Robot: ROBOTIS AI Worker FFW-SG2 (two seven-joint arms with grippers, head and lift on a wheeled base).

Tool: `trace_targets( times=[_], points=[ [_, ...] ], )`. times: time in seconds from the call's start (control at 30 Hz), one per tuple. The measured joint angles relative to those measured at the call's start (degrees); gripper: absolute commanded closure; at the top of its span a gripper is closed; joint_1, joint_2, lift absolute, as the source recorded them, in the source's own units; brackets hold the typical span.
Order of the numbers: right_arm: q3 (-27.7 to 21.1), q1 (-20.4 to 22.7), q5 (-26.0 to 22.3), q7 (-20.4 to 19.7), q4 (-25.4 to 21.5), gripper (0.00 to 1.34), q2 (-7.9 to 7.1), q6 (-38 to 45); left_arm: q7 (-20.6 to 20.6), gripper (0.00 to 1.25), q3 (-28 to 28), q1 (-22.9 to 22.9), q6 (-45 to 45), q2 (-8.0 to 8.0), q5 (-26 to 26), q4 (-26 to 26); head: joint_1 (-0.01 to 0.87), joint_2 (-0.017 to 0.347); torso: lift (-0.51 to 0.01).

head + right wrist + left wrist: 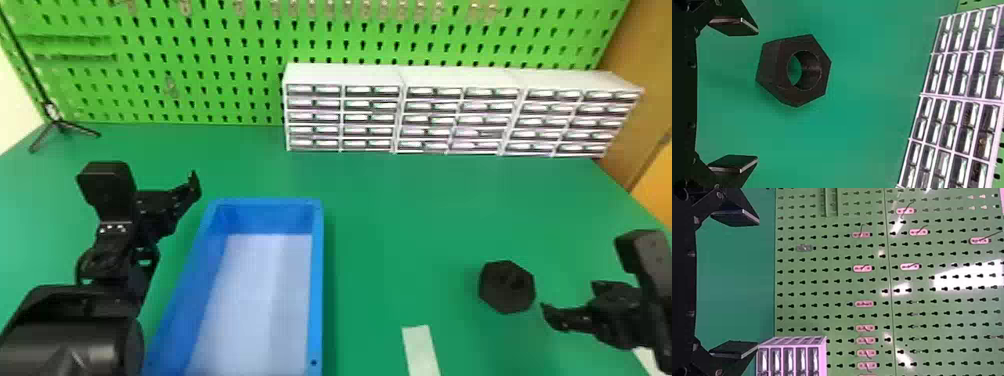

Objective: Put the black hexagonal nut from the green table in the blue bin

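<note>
While the green counter (380,200) runs wide across the scene, a brighter green pegboard (225,65) rises behind it, and we've got white drawer cabinets (345,75) lined up at the back, centre to right. Over at the back left stands a thin black tripod (52,115), legs splayed on the counter, and a brown wooden panel (645,65) fills the far right!

Down front, the blue bin (316,280) sits left of centre, its pale floor showing, with a whitish strip (421,350) lying to its right. And there's the black hexagonal nut (506,295), on the counter well to the right of the bin, just beside the right claw (570,297).

Over at the left side of the bin hangs the left claw (172,205), raised above the counter.

Now to the wrists! From the left one, pink-looking hooks (864,304) dot the pegboard, and the left claw (758,283) has its fingers spread wide. From the right one, the round hole right through the nut comes into view, green counter visible through it, with the right claw (757,95) wide apart too, the nut just past its fingertips.
</note>
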Motion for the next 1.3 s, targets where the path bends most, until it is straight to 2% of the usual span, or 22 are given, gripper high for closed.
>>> trace_targets(
  times=[0.3,0.6,1.3],
  points=[
    [0.57,0.55,0.71,1.93,-0.28,0.15,-2.12,0.79,0.01,0.17,-0.2,-0.12,0.0,0.31,-0.05,0.0,0.683,0.028,-0.096],
    [1.75,-0.07,1.41,3.04,-0.28,0.15,-3.04,1.51,-0.02,0.17,-0.22,-0.15,0.0,0.51,-0.17,0.0,0.683,0.028,-0.096],
    [3.51,-1.81,2.39,3.82,-0.21,0.15,-3.46,2.19,0.01,0.17,-0.37,-0.03,0.08,0.57,-0.26,0.01,0.683,0.028,-0.096]
  ],
)
